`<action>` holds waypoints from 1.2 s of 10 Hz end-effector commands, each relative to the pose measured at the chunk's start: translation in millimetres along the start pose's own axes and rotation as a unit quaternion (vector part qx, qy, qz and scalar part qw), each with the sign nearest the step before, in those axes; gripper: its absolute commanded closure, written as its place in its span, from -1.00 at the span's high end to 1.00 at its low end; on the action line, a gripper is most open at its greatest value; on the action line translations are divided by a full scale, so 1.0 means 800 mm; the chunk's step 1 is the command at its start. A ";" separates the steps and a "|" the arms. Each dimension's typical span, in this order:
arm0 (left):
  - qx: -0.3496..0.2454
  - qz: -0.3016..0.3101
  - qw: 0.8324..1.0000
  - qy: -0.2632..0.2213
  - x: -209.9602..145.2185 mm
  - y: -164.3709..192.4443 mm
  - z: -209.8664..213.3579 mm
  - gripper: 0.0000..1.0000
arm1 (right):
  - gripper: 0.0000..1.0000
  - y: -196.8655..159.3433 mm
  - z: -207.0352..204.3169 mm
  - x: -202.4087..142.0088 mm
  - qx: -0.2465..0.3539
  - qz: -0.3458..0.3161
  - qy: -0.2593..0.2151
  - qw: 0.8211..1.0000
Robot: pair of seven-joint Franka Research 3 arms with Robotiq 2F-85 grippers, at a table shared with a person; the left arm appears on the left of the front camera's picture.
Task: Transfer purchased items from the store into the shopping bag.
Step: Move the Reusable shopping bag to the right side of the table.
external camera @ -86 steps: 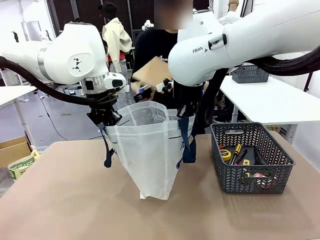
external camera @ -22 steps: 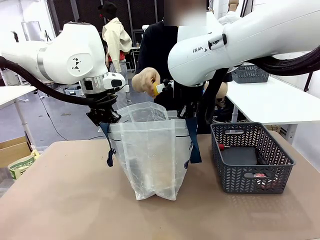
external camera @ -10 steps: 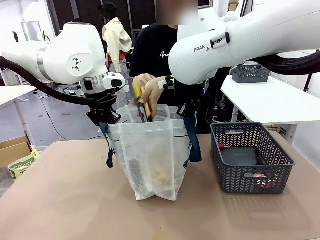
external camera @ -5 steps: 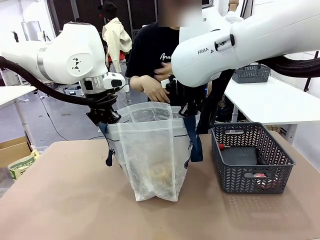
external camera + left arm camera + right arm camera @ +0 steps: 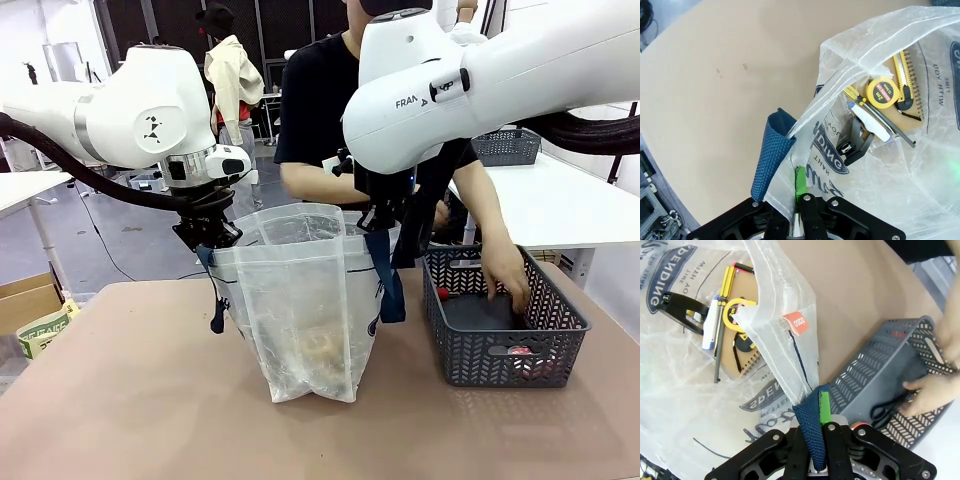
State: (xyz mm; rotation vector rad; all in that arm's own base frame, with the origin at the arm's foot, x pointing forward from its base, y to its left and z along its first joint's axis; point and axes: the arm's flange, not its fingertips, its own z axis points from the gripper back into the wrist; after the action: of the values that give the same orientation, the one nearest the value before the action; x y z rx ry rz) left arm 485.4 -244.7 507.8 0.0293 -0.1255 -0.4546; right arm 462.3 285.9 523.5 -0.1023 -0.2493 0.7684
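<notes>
Shopping bag (image 5: 305, 310) stands open — left claw (image 5: 208, 236) and right claw (image 5: 379, 220), pointing down, pinch its rim.

From the front, cannot make out the things low in the see-through white plastic shopping bag (image 5: 300, 300), just a pale blur behind its wall. Can see the person (image 5: 320, 110) just from the neck down, cut by the top edge. Cannot tell what the small red thing (image 5: 443, 294) in the dark grey mesh plastic basket (image 5: 500, 352) is. In the left wrist view, cannot see part of the left gripper's tips, covered by bag plastic and the navy blue strap handle (image 5: 769, 150). In the right wrist view, can see just part of the basket, cut by the right edge.
</notes>
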 end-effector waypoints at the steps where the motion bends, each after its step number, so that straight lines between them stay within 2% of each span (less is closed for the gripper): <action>1: 0.000 0.000 1.000 0.000 0.000 0.001 0.000 -1.00 | -1.00 -0.001 -0.002 -0.010 -0.024 -0.016 -0.008 1.000; 8: 0.000 0.000 1.000 0.000 0.000 0.001 0.000 -1.00 | -1.00 -0.009 0.002 -0.013 -0.020 -0.063 -0.022 0.998; 11: 0.000 0.000 1.000 0.000 0.000 0.001 0.000 -1.00 | -1.00 -0.009 0.001 -0.013 -0.017 -0.063 -0.022 0.998; 12: 0.000 0.000 1.000 0.000 0.000 0.001 0.000 -1.00 | -1.00 -0.009 0.003 -0.003 -0.004 -0.054 -0.009 0.998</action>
State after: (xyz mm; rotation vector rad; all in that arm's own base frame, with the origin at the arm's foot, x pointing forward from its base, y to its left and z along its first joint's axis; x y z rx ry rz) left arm 485.4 -244.7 507.7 0.0293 -0.1254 -0.4545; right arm 464.8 279.9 526.2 -0.0882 -0.2710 0.6615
